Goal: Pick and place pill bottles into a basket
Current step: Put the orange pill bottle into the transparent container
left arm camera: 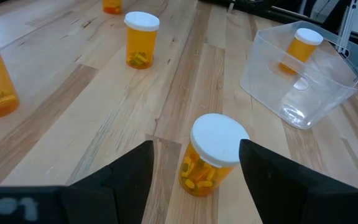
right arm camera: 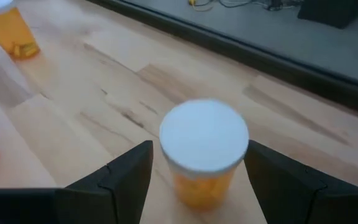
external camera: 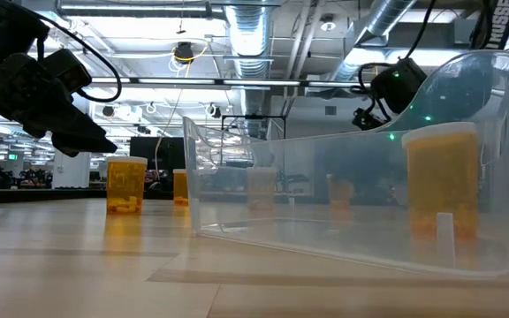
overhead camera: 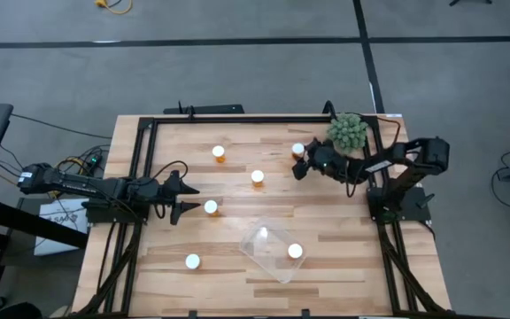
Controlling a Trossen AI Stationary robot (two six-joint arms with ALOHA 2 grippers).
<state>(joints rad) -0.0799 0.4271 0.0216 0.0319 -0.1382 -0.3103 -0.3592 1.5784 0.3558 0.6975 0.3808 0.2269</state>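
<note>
Six orange pill bottles with white caps show in the high view. One point(overhead camera: 295, 252) stands inside the clear basket point(overhead camera: 268, 237) near the front. Others stand upright on the table: far left point(overhead camera: 219, 152), middle point(overhead camera: 257, 177), front left point(overhead camera: 192, 261). My left gripper point(overhead camera: 193, 200) is open, its fingers just short of a bottle point(left arm camera: 209, 157) without touching it. My right gripper point(overhead camera: 300, 163) is open at the far right, its fingers flanking another bottle point(right arm camera: 204, 149), gaps showing on both sides.
A green spiky plant ball point(overhead camera: 348, 131) sits at the far right corner, close behind my right arm. A black metal frame point(overhead camera: 140, 168) runs along the table's left, far and right edges. Bare wood lies between the basket and the front left bottle.
</note>
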